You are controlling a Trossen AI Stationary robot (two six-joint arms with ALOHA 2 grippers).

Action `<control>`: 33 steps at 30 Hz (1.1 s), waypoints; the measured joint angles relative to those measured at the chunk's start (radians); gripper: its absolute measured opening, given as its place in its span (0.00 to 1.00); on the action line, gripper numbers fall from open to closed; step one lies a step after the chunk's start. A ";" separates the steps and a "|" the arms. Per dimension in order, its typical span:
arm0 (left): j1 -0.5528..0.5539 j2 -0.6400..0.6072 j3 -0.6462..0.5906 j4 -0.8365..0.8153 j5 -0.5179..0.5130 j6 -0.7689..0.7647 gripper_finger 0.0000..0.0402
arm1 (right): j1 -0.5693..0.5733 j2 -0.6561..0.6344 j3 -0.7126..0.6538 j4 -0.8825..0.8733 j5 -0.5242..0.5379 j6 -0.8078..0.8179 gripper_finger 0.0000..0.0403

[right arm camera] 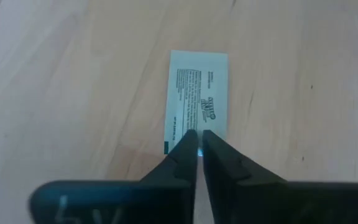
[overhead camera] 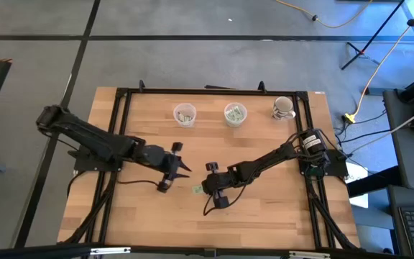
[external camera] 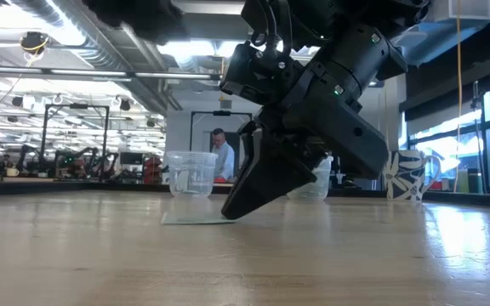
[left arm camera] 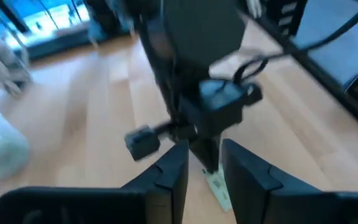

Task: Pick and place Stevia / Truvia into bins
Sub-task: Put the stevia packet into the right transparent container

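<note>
Both bins — the left cup [overhead camera: 185,114] and the right cup [overhead camera: 236,114] — are already holding sachets, and one Stevia sachet [right arm camera: 197,99] is lying flat on the table [overhead camera: 264,216] near its middle, well short of the cups. The right gripper [right arm camera: 199,144] is pressing down on that sachet's near edge with its fingers nearly together; whether it is truly pinching the paper is hard to say. The left gripper [overhead camera: 182,167] is moving high above the table, fingers parted and holding nothing. Bare wood is lying all around, and the mug [overhead camera: 283,108] is standing off by the far right corner.
</note>
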 joint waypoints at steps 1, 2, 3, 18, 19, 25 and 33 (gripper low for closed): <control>-0.007 -0.032 0.000 -0.010 -0.014 0.004 0.22 | 0.000 0.000 0.000 -0.003 0.000 0.002 0.04; -0.014 -0.066 0.000 -0.023 -0.035 0.005 0.21 | 0.000 0.001 0.000 -0.006 0.000 0.007 0.02; -0.019 -0.100 0.000 -0.031 -0.062 0.006 0.21 | 0.000 0.001 0.000 -0.008 0.001 0.016 0.01; -0.035 -0.431 0.000 -0.159 -0.197 0.008 0.13 | -0.003 -0.001 -0.002 -0.007 0.001 0.098 0.00; -0.035 -0.443 0.000 -0.160 -0.196 0.017 0.13 | -0.003 -0.001 -0.002 -0.006 0.001 0.098 0.00; -0.035 -0.516 -0.015 -0.178 -0.232 0.017 0.12 | -0.005 -0.068 -0.013 -0.065 0.008 0.099 0.00; -0.035 -0.720 -0.219 -0.037 -0.254 -0.002 0.12 | -0.011 -0.218 -0.009 -0.183 0.126 0.077 0.00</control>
